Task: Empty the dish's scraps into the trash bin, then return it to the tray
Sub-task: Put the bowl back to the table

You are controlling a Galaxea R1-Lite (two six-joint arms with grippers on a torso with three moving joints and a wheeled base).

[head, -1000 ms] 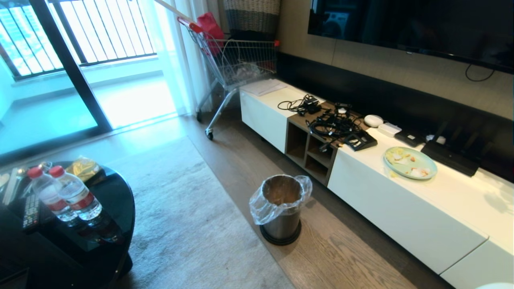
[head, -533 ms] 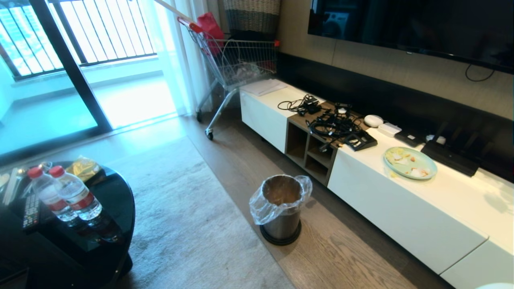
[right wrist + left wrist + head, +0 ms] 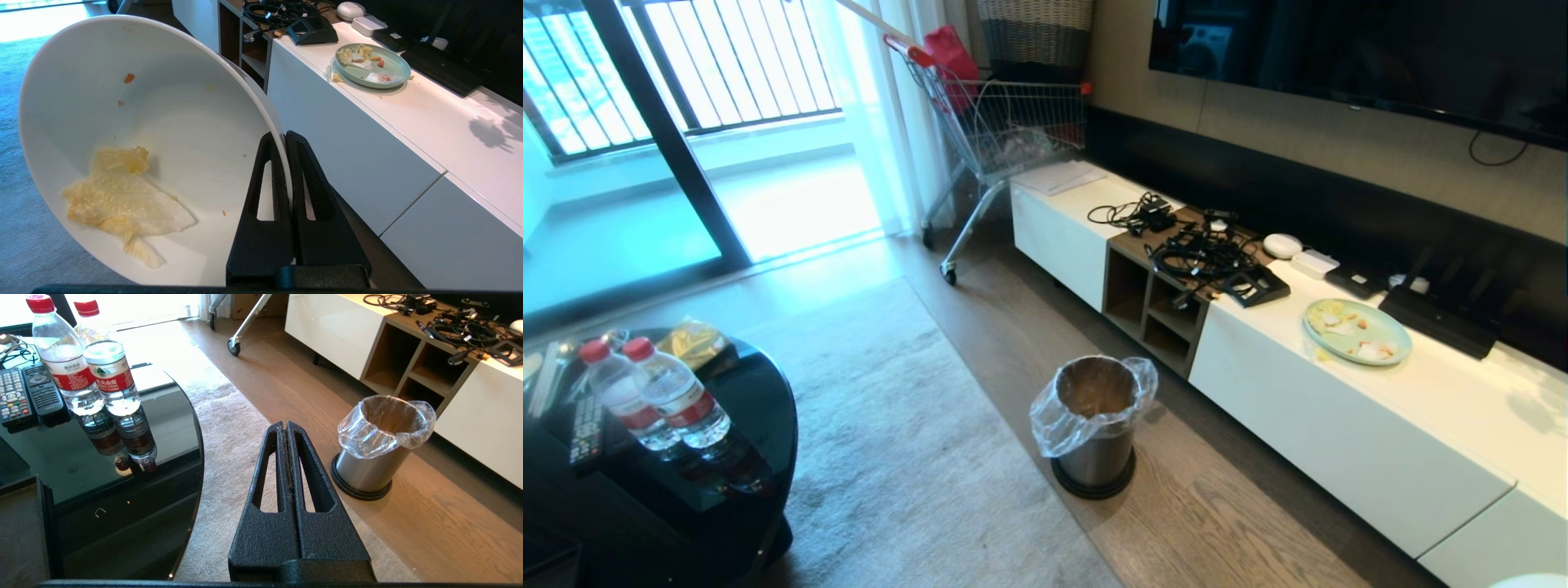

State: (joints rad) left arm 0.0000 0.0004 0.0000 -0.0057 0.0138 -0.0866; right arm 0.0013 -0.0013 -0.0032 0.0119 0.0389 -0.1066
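**Surfaces and finishes around the bin**

The bin (image 3: 1097,441) is brushed metal with a matt black base ring and a clear, crinkled plastic liner. It stands on grained wood floor (image 3: 1217,523), just beside a matt woven rug (image 3: 907,457). Left of the bin, a glossy black glass table (image 3: 727,457) mirrors clear plastic bottles (image 3: 654,400). The bowl (image 3: 163,143) looks smooth, glossy white; the grippers (image 3: 285,426) rough black plastic.

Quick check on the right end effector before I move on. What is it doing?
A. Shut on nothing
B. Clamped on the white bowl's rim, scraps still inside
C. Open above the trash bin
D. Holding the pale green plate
B. In the right wrist view the right end effector is shut on the rim of the dish, and the pale yellow scraps lie inside it.
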